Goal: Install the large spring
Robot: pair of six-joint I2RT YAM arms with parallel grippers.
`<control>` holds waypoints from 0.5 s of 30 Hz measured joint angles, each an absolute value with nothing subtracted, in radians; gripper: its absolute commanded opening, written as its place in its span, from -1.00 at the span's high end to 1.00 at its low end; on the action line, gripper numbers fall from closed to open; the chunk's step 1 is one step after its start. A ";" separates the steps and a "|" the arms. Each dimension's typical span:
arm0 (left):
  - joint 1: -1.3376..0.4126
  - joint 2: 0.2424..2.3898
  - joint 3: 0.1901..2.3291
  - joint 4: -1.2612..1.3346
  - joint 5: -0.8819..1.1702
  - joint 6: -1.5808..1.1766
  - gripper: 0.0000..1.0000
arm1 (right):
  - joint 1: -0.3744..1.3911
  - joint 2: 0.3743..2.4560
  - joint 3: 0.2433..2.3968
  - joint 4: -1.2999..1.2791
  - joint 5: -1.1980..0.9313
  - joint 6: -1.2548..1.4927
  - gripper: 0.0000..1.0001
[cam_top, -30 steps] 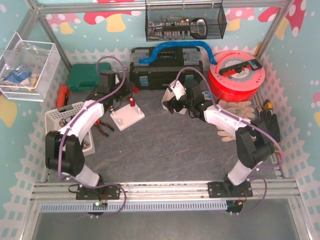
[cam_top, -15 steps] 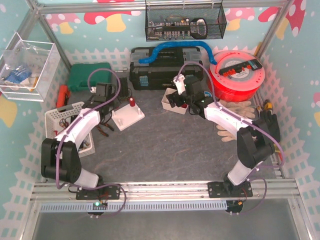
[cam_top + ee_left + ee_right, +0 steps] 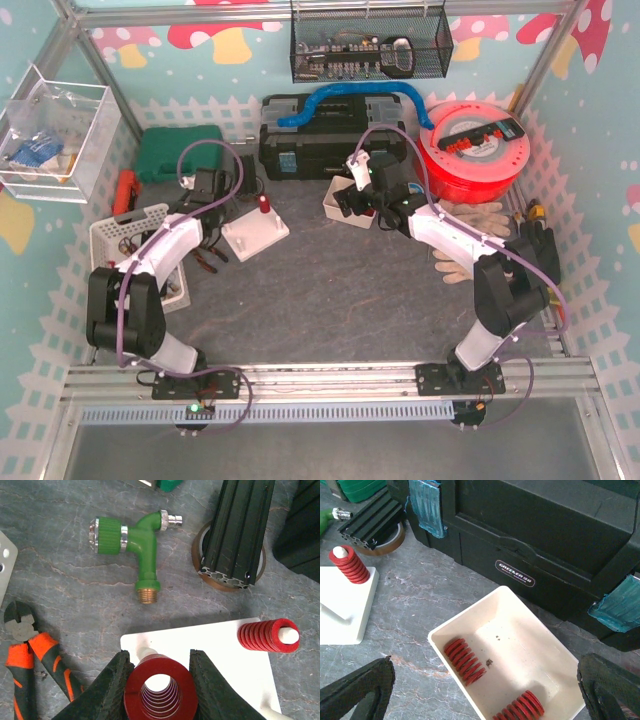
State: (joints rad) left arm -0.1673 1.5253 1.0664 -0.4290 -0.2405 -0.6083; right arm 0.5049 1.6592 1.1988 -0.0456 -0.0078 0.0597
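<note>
Your left gripper (image 3: 158, 680) is clamped on the large spring (image 3: 160, 666): red, glossy, tight coils, seen end-on down its hollow core, with a black textured finger on each side. It sits over the left end of the white base plate (image 3: 210, 645), smooth and flat. A white peg (image 3: 145, 652) pokes out at the spring's upper-left rim; whether the coil is touching it is hard to call from this angle. A smaller red spring (image 3: 267, 636) is seated on another white peg at the plate's right.

The left wrist view shows the green plastic tap (image 3: 137, 535) with its brass thread, the ribbed black extrusion (image 3: 240, 525) and the orange-handled pliers (image 3: 30, 650) on the grey marbled mat.

Your right gripper (image 3: 485, 687) stands wide apart, holding nothing, above a white rectangular tray (image 3: 520, 640). Only that wrist view shows the two red springs (image 3: 465, 661) lying inside it, next to the black toolbox (image 3: 545, 540).
</note>
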 measured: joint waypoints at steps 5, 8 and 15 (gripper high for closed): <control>-0.160 1.528 1.066 -0.429 -0.251 -0.596 1.00 | 0.505 1.659 1.199 -0.047 -0.008 0.057 -0.97; -0.157 1.543 1.066 -0.427 -0.250 -0.594 1.00 | 0.505 1.660 1.203 -0.054 -0.007 0.056 -0.97; -0.154 1.603 1.084 -0.406 -0.240 -0.579 1.00 | 0.505 1.663 1.222 -0.060 -0.007 0.052 -0.97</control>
State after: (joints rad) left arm -0.1543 1.6032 1.0840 -0.4057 -0.2401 -0.5785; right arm 0.5049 1.6634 1.2221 -0.0601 -0.0067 0.0521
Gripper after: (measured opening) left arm 0.276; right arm 0.987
